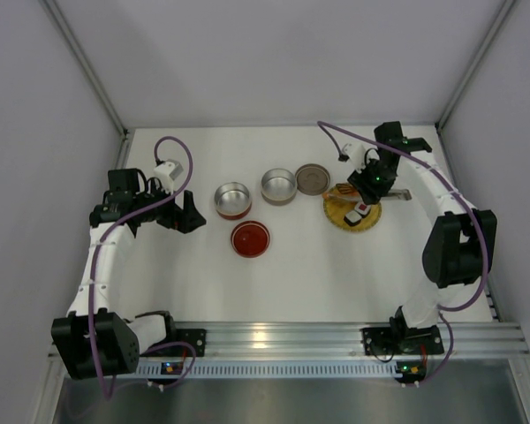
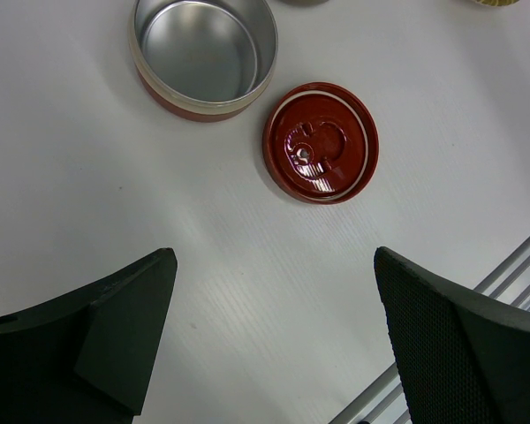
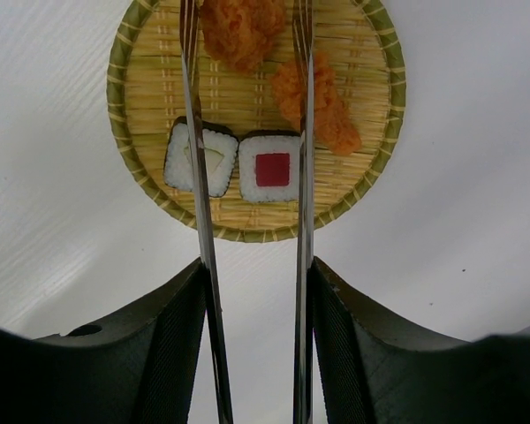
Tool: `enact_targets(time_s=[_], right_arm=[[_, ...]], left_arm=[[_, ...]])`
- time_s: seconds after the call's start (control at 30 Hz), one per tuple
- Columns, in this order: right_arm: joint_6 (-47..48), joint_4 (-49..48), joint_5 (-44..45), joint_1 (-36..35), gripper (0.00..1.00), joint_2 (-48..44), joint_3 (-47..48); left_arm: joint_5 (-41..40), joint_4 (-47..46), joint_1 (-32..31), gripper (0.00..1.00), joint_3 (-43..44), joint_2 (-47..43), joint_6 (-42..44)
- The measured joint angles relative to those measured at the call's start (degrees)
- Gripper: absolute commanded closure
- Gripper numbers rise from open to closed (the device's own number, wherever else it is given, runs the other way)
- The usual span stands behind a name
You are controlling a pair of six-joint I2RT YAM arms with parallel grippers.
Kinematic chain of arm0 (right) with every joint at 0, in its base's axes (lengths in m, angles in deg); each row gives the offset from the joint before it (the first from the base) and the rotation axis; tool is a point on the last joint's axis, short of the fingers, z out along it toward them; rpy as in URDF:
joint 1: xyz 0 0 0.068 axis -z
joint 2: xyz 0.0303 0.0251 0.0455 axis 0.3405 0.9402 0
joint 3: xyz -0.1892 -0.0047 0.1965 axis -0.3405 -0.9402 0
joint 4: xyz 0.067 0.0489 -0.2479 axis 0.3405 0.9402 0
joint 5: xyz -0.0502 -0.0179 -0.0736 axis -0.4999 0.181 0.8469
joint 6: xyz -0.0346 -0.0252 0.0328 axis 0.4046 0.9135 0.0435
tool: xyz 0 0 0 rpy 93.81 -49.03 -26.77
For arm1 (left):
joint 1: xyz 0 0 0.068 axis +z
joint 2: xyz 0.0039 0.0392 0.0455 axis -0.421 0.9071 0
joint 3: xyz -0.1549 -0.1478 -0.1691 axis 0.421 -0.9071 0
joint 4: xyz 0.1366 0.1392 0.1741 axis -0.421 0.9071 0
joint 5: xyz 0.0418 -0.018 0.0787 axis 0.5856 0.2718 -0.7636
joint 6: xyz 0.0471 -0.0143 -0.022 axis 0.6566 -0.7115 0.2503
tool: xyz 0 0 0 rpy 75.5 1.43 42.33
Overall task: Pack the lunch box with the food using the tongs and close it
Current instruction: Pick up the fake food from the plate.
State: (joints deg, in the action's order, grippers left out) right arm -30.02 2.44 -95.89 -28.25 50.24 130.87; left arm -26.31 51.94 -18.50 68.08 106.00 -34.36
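right fingers [image 3: 163,349] grip tongs [image 3: 303,234], seemingly above rolls [image 3: 269,168]

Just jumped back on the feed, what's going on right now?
The right pincer grips the tongs, their open arms reaching over the woven plate. Two sushi rolls and two orange pieces lie on it; nothing is picked up. The left pincer hangs open above the table near the red lid and an empty tin.
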Motion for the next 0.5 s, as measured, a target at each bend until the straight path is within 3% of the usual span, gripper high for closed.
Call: enact_targets(time_s=[0.5], right_arm=[[0.09, 0.98, 0.44, -1.2, 0.85, -0.24, 0.37]], left_arm=[[-0.35, -0.02, 0.0, 0.02, 0.0, -0.04, -0.02]])
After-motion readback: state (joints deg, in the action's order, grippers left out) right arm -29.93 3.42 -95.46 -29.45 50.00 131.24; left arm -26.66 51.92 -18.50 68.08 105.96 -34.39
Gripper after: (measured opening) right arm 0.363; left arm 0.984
